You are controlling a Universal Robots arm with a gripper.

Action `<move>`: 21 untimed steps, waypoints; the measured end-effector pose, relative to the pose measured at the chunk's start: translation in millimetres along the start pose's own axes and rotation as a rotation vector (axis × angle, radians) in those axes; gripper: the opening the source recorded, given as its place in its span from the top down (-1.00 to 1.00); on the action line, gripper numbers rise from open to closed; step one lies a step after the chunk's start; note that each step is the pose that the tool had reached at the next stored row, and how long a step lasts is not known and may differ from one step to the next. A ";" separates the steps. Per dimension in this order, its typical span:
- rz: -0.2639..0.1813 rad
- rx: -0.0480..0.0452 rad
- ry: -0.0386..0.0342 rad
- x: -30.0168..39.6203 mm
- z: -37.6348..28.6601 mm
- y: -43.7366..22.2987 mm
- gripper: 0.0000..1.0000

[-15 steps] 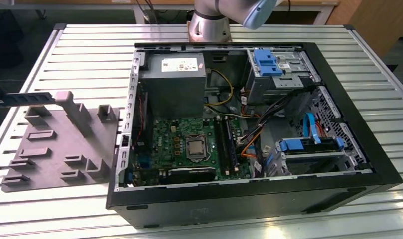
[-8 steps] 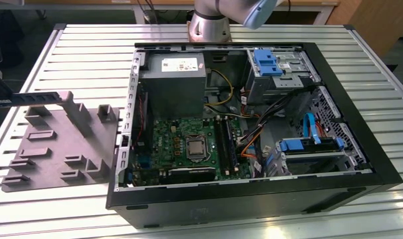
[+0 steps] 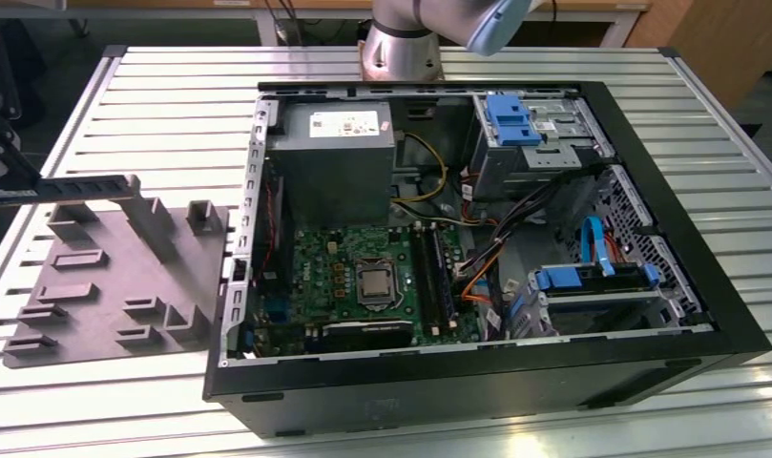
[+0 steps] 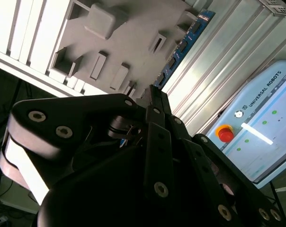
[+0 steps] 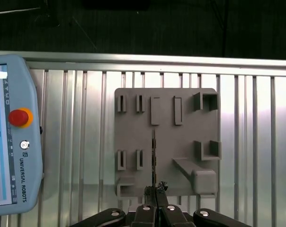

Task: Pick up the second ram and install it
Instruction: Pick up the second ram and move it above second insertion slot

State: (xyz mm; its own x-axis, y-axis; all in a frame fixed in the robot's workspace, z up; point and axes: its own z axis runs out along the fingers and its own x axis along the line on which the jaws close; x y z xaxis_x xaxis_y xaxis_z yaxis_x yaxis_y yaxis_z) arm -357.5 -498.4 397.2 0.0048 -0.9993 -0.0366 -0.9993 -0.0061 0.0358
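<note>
Above the grey fixture (image 3: 106, 286) at the exterior view's left, well apart from the open case (image 3: 488, 386), the ram (image 3: 87, 185) hangs pinched by its flat faces between the jaws. It stands on edge, long axis level, running left to right toward the case. That hold probably lets it meet a slot edge-first.

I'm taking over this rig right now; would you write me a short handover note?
Gripper: shut on the second ram, held on edge over the grey fixture plate at the exterior view's left.
Done: the ram is gripped.
Left: it is not yet at the motherboard slots inside the open computer case; install remains.
</note>
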 end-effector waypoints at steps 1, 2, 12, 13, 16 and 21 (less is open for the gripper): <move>0.000 0.0000 0.0000 0.0 0.0 -1.1 0.77; 0.000 0.0000 0.0000 -0.1 -0.1 -2.1 0.77; 0.000 0.0000 -0.0001 -0.4 -0.4 -11.3 0.77; 0.000 0.0000 -0.0001 -0.5 -0.4 -12.2 0.77; 0.000 -0.0001 0.0000 -0.5 -0.6 -15.0 0.77; 0.000 0.0000 0.0000 -0.6 -0.7 -20.1 0.77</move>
State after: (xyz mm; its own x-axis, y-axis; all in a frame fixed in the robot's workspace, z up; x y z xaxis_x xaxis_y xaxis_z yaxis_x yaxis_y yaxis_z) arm -337.4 -497.8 397.2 0.0046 -0.9993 -0.0367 -0.9993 -0.0059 0.0358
